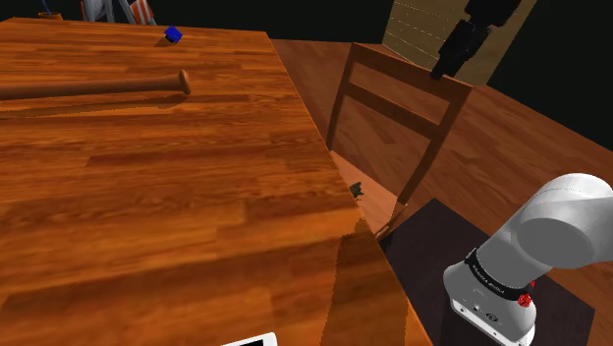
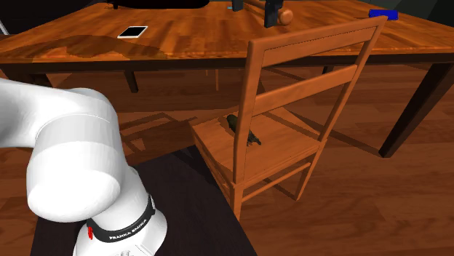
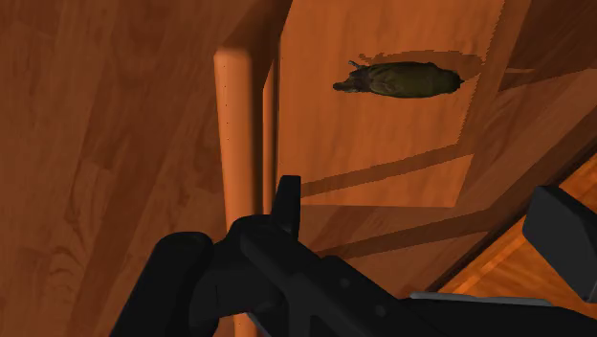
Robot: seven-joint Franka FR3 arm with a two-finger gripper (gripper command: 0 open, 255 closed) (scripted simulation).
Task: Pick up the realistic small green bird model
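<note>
The small bird model (image 3: 402, 78) is dark olive green and lies on its side on the wooden chair seat (image 3: 373, 144). In the shoulder view the bird (image 1: 357, 189) is a tiny dark shape on the seat close to the table's edge. In the second exterior view the bird (image 2: 241, 129) is partly hidden behind the chair's back post. My black gripper (image 3: 421, 191) hangs open high above the chair, with nothing between its fingers. It hovers over the chair's top rail (image 1: 413, 71), well apart from the bird.
A wooden chair (image 2: 305, 94) is tucked against a large wooden table (image 1: 147, 197). On the table lie a baseball bat (image 1: 93, 86), a small blue object (image 1: 173, 34) and a white phone (image 2: 133, 31). The chair's backrest rises to the left of the seat in the wrist view. My stand sits on a dark mat (image 1: 432, 246).
</note>
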